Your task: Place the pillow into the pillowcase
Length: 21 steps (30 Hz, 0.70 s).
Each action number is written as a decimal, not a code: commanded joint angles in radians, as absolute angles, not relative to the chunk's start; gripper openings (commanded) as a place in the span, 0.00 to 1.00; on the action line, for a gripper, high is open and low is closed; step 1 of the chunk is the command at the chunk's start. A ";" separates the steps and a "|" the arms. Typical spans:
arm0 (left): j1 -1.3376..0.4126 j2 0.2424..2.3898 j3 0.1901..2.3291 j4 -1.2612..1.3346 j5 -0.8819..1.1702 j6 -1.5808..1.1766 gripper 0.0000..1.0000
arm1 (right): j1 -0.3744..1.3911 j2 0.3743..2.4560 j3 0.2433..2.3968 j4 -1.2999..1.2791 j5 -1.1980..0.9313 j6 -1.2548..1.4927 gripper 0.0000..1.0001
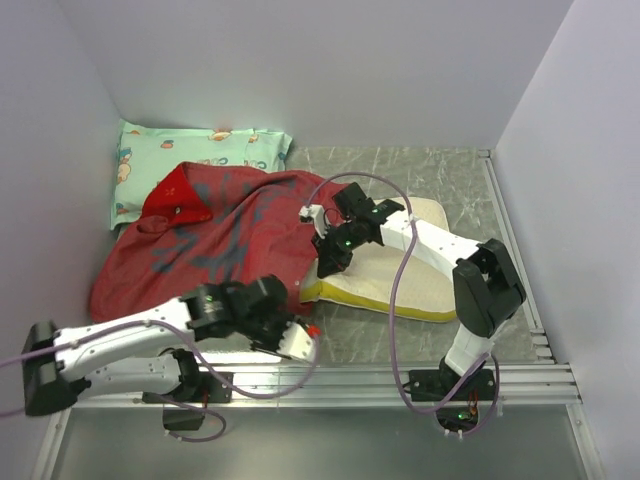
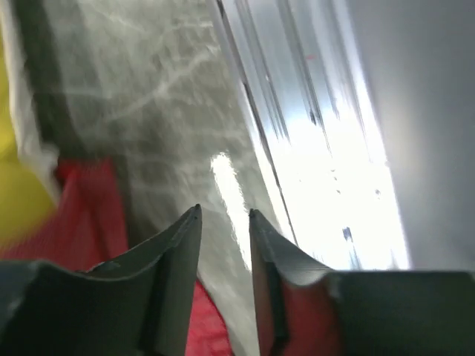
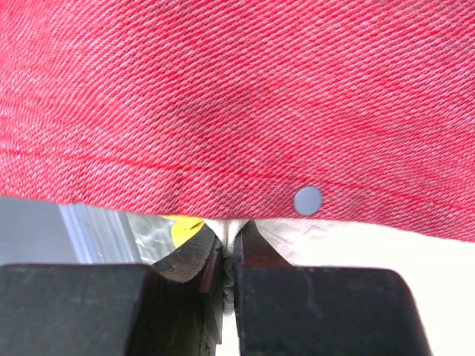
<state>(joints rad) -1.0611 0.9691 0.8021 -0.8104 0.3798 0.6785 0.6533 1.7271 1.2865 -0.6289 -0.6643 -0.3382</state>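
Your left arm point(image 1: 120, 345): lying low, reaching rightward.
Your left gripper point(image 2: 224, 213): jaws narrowly apart.
Your right arm point(image 1: 440, 240): elbow bent, reaching leftward.
Your right gripper point(image 3: 231, 236): jaws pressed together.

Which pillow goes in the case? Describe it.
On the grey marbled table, look right of the big red pillowcase. The pillow lies there under the right arm: cream-white with a yellow edge, unlike the mint-green printed pillow at far left.

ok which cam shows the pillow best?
Top external. Most of the pillow shows there, cream with a yellow edge, its left end under the red pillowcase. Right wrist catches only a cream strip and a yellow scrap below the pillowcase; left wrist, a blurred yellow-and-white edge at far left.
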 commanded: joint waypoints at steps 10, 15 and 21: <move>-1.256 0.991 0.503 -0.100 -0.221 0.753 0.58 | 0.614 1.695 1.342 -0.606 -0.834 -0.270 0.00; -1.259 1.011 0.390 0.096 -0.317 0.827 0.59 | 0.603 1.701 1.358 -0.621 -0.873 -0.261 0.00; -1.259 1.052 0.348 0.238 -0.411 0.830 0.38 | 0.603 1.701 1.338 -0.641 -0.910 -0.276 0.00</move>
<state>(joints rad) -1.2549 1.0431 0.3603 0.0731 -0.3161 0.8059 0.6041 1.7271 1.3033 -0.6449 -0.8074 -0.2848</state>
